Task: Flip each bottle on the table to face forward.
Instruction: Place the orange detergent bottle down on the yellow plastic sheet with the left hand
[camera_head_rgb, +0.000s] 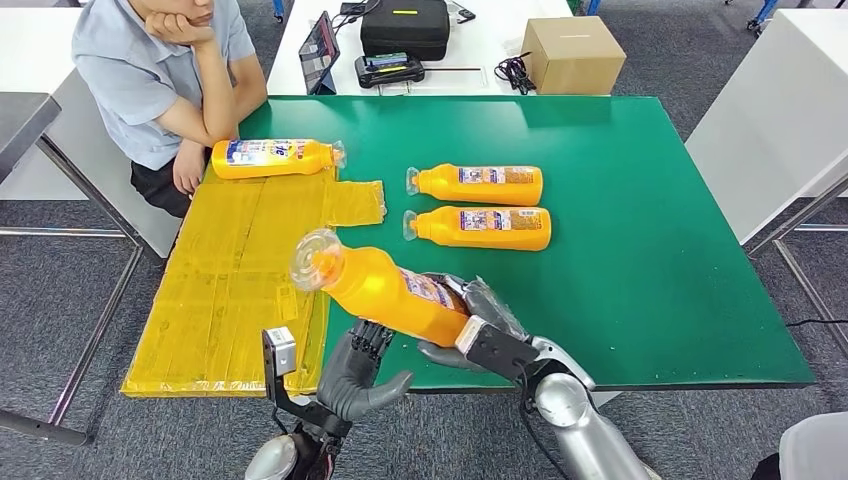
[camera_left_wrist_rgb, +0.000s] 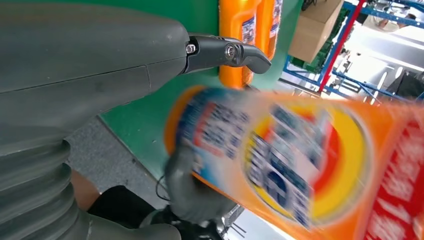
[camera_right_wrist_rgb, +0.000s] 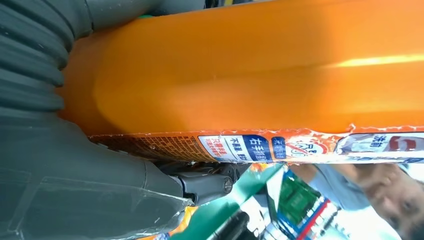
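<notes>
My right hand (camera_head_rgb: 478, 318) grips the base end of an orange bottle (camera_head_rgb: 385, 288) and holds it tilted above the front edge of the green table (camera_head_rgb: 640, 250), its clear cap pointing up and left. The right wrist view looks along the bottle's orange side (camera_right_wrist_rgb: 250, 70) to the edge of its label. My left hand (camera_head_rgb: 358, 372) is just under the bottle with fingers spread, holding nothing; in its wrist view the bottle's label (camera_left_wrist_rgb: 300, 165) is blurred. Two more orange bottles (camera_head_rgb: 480, 184) (camera_head_rgb: 483, 227) lie side by side mid-table, caps left. Another bottle (camera_head_rgb: 275, 157) lies at the far left.
A person (camera_head_rgb: 160, 70) sits at the table's far-left corner, an elbow near the far-left bottle. A yellow flattened sheet (camera_head_rgb: 230, 290) covers the table's left side. Behind stand a cardboard box (camera_head_rgb: 572, 55), a black case (camera_head_rgb: 405, 27) and a tablet (camera_head_rgb: 318, 52). A white table (camera_head_rgb: 780, 110) is on the right.
</notes>
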